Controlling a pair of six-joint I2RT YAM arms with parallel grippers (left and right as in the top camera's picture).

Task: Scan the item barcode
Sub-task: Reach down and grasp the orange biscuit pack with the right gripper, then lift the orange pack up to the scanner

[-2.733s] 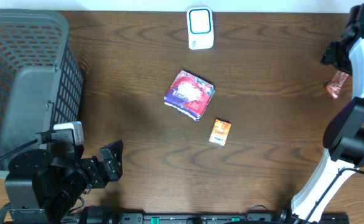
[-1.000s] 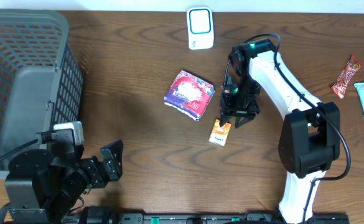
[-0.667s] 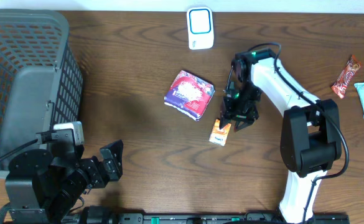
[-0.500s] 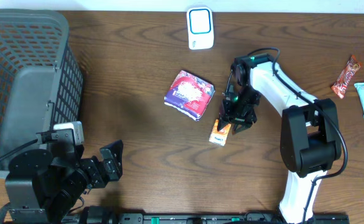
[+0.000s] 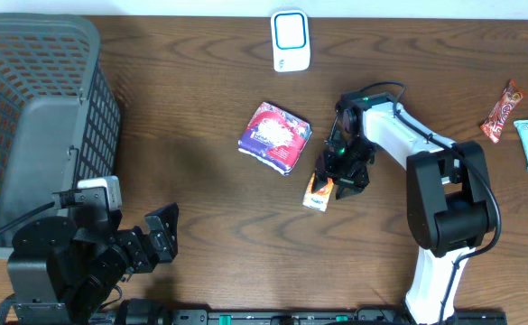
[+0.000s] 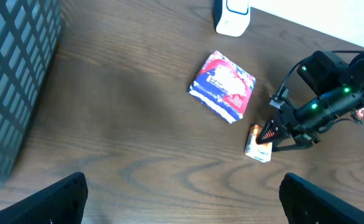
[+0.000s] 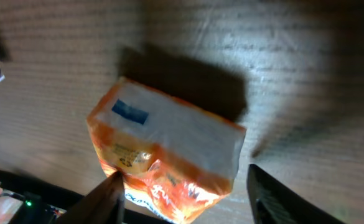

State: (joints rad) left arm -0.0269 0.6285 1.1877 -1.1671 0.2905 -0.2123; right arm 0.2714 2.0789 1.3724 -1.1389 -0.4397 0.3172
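One small orange packet (image 7: 169, 149), light, crinkly (slippery film, I'd guess); right gripper (image 7: 185, 183) straddles it, jaws apart, so pinch across its narrow sides.

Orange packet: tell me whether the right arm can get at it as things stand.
Probably yes. The right hand hangs right over the orange packet with its fingers spread to either side, and nothing lies between. The purple pack sits apart.
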